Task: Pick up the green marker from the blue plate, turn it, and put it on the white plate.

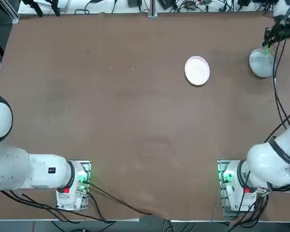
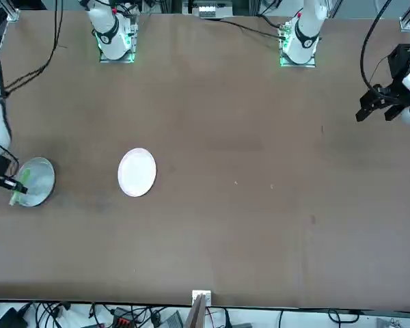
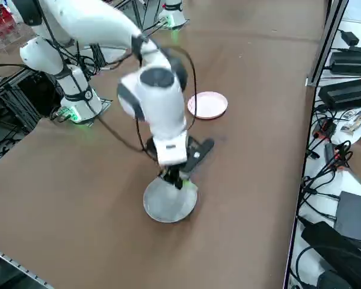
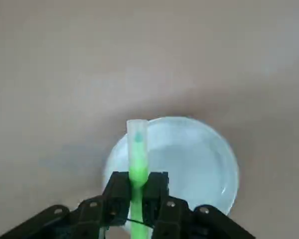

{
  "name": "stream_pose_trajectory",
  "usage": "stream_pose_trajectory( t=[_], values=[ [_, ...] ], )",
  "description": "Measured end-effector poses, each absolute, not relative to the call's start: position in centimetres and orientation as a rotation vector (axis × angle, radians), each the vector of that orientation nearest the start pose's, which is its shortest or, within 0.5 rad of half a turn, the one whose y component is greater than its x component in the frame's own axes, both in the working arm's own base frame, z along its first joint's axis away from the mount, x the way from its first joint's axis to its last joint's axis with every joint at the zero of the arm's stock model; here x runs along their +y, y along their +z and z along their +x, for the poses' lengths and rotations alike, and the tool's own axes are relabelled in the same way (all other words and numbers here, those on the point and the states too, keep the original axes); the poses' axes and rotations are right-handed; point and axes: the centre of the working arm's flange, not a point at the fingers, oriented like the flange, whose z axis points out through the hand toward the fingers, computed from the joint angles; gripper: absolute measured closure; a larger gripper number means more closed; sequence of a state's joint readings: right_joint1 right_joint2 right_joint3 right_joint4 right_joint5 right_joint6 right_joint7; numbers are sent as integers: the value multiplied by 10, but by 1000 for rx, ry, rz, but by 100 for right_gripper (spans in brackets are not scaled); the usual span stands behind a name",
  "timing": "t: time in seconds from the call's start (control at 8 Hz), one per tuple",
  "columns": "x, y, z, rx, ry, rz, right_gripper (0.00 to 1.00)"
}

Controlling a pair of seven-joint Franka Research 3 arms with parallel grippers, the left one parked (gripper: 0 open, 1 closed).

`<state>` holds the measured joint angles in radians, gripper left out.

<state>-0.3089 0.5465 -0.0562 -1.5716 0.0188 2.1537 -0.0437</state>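
Observation:
My right gripper [image 4: 137,183] is shut on the green marker [image 4: 137,158], which sticks out past the fingertips. The marker hangs over the edge of the pale grey-blue plate [image 4: 194,159], which holds nothing else. In the top view the gripper [image 1: 272,37] sits at the far right of the table, with the marker [image 1: 266,50] just over the blue plate [image 1: 260,64]. The white plate [image 1: 197,70] lies bare, well to the left of it. In the side view the gripper [image 3: 175,179] is low over the blue plate [image 3: 168,205].
Cables and boxes lie beyond the table's right edge [image 3: 307,120]. The arm's own cable [image 1: 276,92] runs down past the blue plate. Brown tabletop [image 1: 135,106] stretches between the plates and the arm bases.

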Motion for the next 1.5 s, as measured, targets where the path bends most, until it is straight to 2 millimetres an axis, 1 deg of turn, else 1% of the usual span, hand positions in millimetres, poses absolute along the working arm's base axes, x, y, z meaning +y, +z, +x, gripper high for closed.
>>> stream_pose_trajectory(
  t=[0.12,0.25,0.38,0.5,0.62,0.75,0.88,1.0,1.12,1.38,1.5],
  values=[
    [-198,352,660,613,-17,-3087,83],
    [-142,365,670,725,-2,-3052,83],
    [-82,368,678,854,4,-3002,83],
    [-23,366,682,1000,22,-2937,83],
    [28,364,681,1120,38,-2877,83],
    [69,360,679,1229,36,-2824,83],
    [99,351,678,1346,30,-2765,83],
    [122,339,678,1463,26,-2701,83],
    [138,325,677,1577,29,-2637,83],
    [161,299,672,1762,63,-2542,83],
    [169,287,669,1825,84,-2515,83]
  ],
)
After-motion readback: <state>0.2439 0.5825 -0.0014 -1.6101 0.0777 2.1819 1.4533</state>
